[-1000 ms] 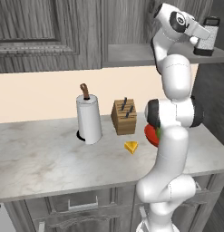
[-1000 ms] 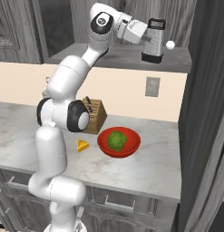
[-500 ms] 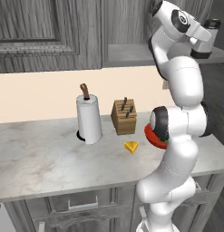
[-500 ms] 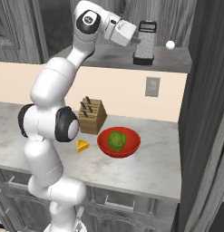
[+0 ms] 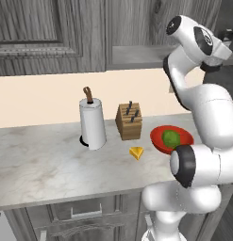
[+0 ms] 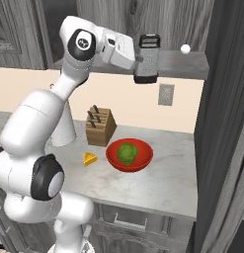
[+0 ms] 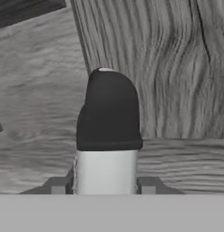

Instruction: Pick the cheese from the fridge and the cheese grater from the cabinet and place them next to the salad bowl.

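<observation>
My gripper (image 6: 142, 58) is shut on the cheese grater (image 6: 148, 57), a silver perforated box with a black handle and base. It hangs level with the front edge of the cabinet's flat grey shelf (image 6: 180, 64). In the hand view the cheese grater (image 7: 109, 118) stands close between my fingertips (image 7: 56, 186), against wood-grain panels. On the marble counter the yellow cheese wedge (image 6: 90, 158) lies just left of the red salad bowl (image 6: 143, 159) holding green lettuce. The cheese (image 5: 136, 153) and the salad bowl (image 5: 183, 136) also appear in the left base view.
A wooden knife block (image 6: 100, 126) stands behind the cheese, with a paper towel roll (image 5: 92, 124) to its left. A small white ball (image 6: 185, 48) sits on the shelf. A wall outlet (image 6: 166, 94) is below the shelf. A tall dark panel (image 6: 224, 123) bounds the counter's right end.
The gripper has carried the cheese grater left and slightly down, away from the back of the shelf. The arm's elbow has swung round. Cheese and bowl have stayed in place.
</observation>
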